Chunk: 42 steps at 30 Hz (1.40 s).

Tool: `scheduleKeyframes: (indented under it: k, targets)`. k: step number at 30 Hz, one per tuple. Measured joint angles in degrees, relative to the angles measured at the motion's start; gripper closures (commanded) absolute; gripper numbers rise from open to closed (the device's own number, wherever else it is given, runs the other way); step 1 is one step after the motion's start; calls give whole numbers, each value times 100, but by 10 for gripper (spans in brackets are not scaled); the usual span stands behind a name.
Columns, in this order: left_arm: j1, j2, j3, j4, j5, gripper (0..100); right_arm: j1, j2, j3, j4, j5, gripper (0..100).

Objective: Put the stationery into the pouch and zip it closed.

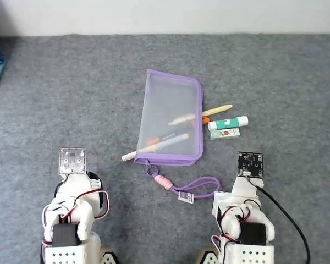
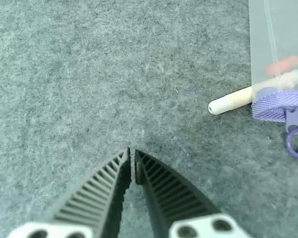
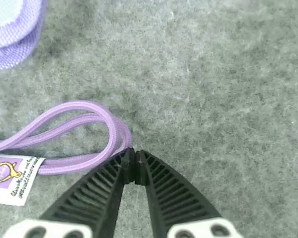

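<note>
Left arm, a white-shelled jointed unit with black servo blocks and red-and-black wiring: folded back over its base at the near left of the high view, wrist end pointing away from the base. A pale square plate caps that wrist end.

Left gripper: two black ribbed plastic fingers, tips drawn together with nothing between them.

Right arm, of the same build: folded likewise at the near right, beside the first. A black square board caps its wrist end, and a black cable trails from it.

Right gripper: matching black ribbed fingers, tips meeting, nothing clamped.
</note>
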Motion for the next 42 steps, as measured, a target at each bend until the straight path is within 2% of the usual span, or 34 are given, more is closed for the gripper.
scheduleKeyframes:
  k: [25, 30, 34, 37, 42]
  targets:
    - [0, 0, 0, 0, 0, 985, 0, 0, 0, -35, 0, 991]
    - [0, 0, 0, 0, 0, 985, 132, 0, 0, -360, 888, 991]
    - [0, 0, 0, 0, 0, 985, 404, 0, -114, -914, 1187, 991]
    - [0, 0, 0, 0, 0, 985, 167, 0, -492, -853, 1222, 991]
    - [0, 0, 0, 0, 0, 985, -949, 756, -1626, -229, 1222, 991]
